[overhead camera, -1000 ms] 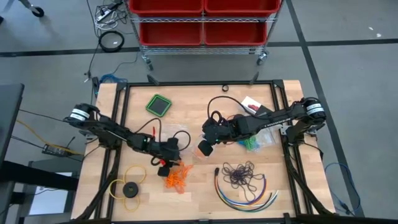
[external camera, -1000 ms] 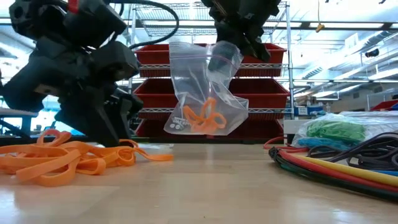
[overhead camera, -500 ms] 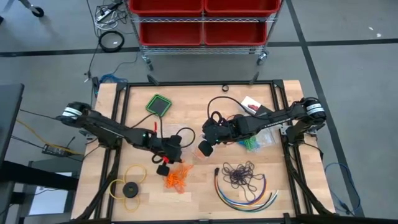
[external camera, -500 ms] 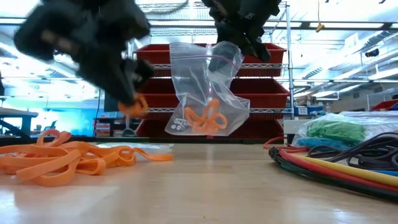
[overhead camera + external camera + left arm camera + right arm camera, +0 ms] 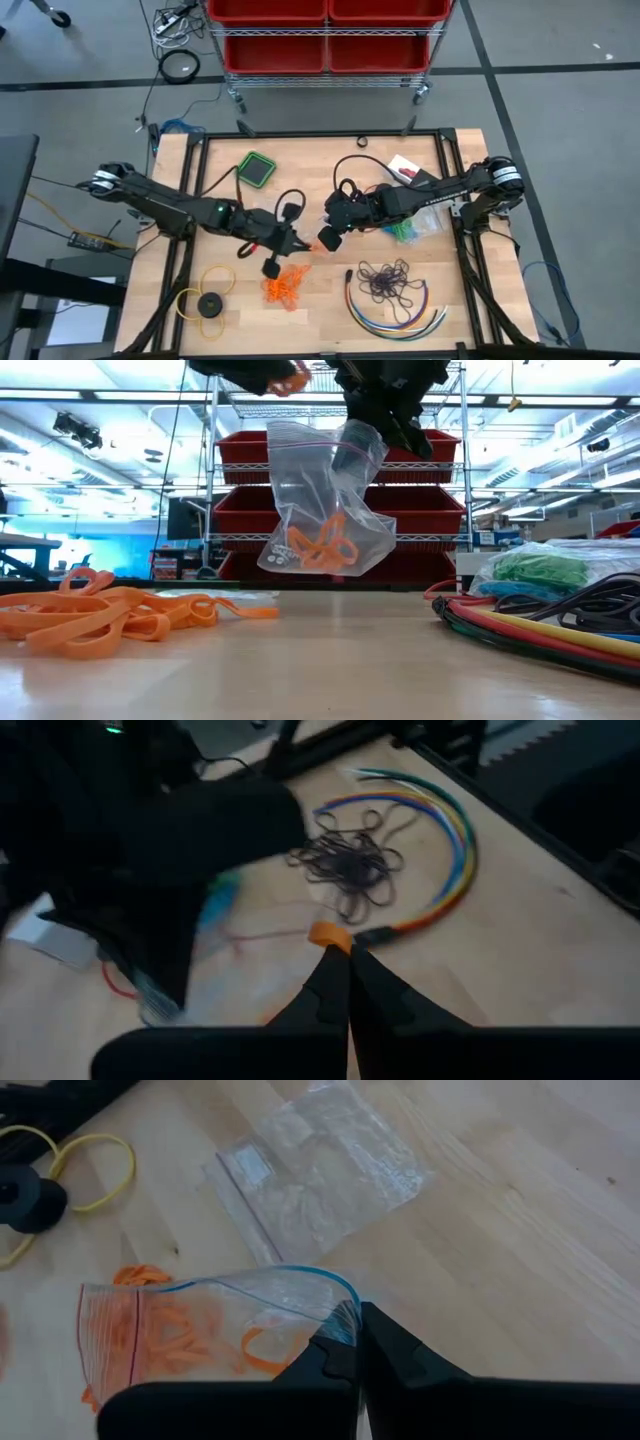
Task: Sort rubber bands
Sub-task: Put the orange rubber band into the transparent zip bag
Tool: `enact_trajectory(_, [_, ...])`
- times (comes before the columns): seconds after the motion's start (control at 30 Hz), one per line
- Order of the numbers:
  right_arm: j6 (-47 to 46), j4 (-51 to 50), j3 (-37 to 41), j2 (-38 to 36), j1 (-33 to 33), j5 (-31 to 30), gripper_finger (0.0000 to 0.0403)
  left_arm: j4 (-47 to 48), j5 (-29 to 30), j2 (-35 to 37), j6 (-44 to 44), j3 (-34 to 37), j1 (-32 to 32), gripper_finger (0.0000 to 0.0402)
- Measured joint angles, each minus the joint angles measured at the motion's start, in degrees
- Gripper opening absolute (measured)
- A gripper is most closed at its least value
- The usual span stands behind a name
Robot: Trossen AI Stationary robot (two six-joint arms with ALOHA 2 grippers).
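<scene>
Rubber bands of orange (image 5: 284, 288) lie in a loose heap on the desk (image 5: 320, 318) toward its front edge, left of centre; in the low view the same heap (image 5: 100, 622) sprawls flat on the wood. More orange loops (image 5: 318, 545) already sit in the bottom of a clear zip bag (image 5: 325, 500) that hangs in the air. A dark purple tangle (image 5: 388, 281) rests to the right, just above the curved multicoloured cables (image 5: 400, 315), and a green bunch (image 5: 535, 570) sits inside another bag by the right arm.

These loops look light, soft and limp. They should stretch and cling to each other, so a pinch on one strand may drag neighbours along. Taking a single loop at its free end, away from the knot of the heap, seems the safer hold.

The left tool (image 5: 340, 955) is clamped on one orange band (image 5: 329, 934), lifted clear of the desk. It hangs above the heap and just left of the bag's mouth.

The right tool (image 5: 352, 1335) is pinched shut on the bag's top edge (image 5: 335, 1305), holding it up over the middle of the desk. An empty clear bag (image 5: 315, 1170) lies flat farther off.
</scene>
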State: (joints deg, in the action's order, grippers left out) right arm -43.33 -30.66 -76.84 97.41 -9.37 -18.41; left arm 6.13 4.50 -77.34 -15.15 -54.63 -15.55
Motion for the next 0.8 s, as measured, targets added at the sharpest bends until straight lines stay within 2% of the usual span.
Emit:
enact_trajectory(0.17, [0.0, 0.1, 0.0, 0.0, 0.0, -0.1, 0.0, -3.5, 0.3, -3.3, -3.0, -0.1, 1.9, 0.0006])
enact_trajectory(0.3, [0.1, 0.2, 0.0, 0.0, 0.0, -0.2, 0.0, -1.9, 3.9, -6.4, -2.6, -0.1, 3.6, 0.0015])
enact_trajectory(0.4, [0.2, 0.1, 0.0, 0.0, 0.0, -0.2, 0.0, -1.5, 4.3, -7.5, -1.8, -0.1, 4.0, 0.0051])
enact_trajectory(0.63, [0.3, 0.1, 0.0, 0.0, 0.0, -0.2, 0.0, -3.8, 4.0, -6.3, -0.5, -0.1, 4.0, 0.0176])
enact_trajectory(0.7, [0.3, 0.1, 0.0, 0.0, 0.0, -0.2, 0.0, -1.7, 4.0, -5.6, -0.8, -1.0, 4.0, 0.0198])
enact_trajectory(0.8, [0.3, -0.3, 0.0, 0.0, -0.2, -0.2, 0.0, 4.2, 3.8, -4.2, -1.0, -3.7, 3.6, 0.0211])
